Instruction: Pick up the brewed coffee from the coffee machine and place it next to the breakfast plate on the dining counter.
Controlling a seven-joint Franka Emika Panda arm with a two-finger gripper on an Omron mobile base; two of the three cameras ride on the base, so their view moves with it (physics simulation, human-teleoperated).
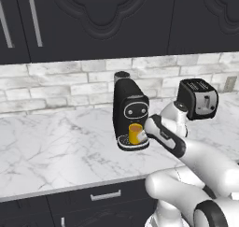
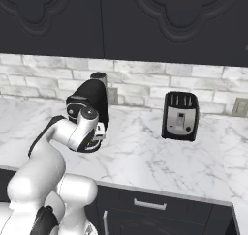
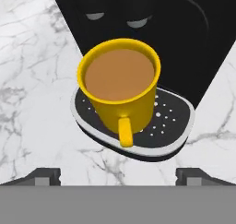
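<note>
The brewed coffee is a bright yellow mug full of brown liquid, standing on the round drip tray of the black coffee machine, handle turned toward my hand. My gripper is open, its two fingertips spread wide just short of the mug, with nothing between them. From the left base view the hand sits right beside the mug; from the right base view the arm covers the mug and the gripper is at the machine. The breakfast plate and the dining counter are out of view.
A black-and-silver toaster stands on the marble wall counter to the right of the machine. A brick backsplash and dark upper cabinets hang close behind. Drawers with silver handles run below the counter edge.
</note>
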